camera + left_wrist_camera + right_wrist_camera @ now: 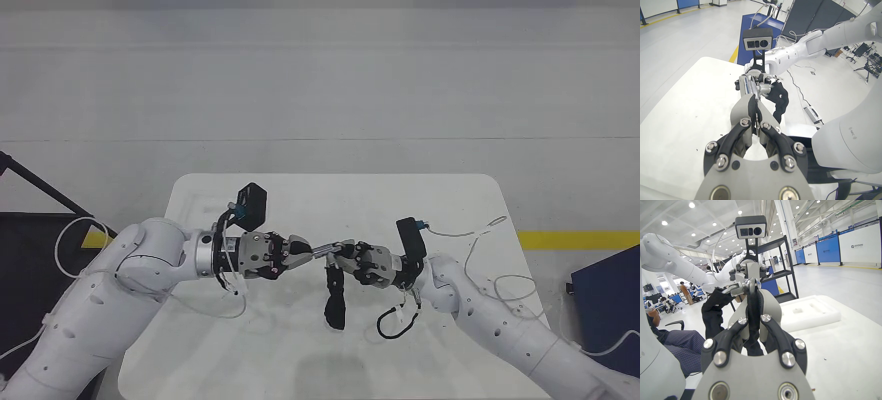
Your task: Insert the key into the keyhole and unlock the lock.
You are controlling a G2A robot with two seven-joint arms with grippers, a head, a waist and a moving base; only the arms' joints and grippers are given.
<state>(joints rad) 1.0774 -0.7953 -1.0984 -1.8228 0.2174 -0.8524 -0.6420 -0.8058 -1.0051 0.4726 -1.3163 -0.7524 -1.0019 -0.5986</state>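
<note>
Left gripper (755, 100) points its key (758, 124) lengthwise toward the lock (750, 87).

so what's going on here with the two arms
The two arms meet above the white table. The right gripper is shut on a black cloth strip, and a chrome lock sits on it just beyond the fingertips. The left gripper pinches the key and points it at the lock. Whether the tip is already in the keyhole cannot be told.
</note>
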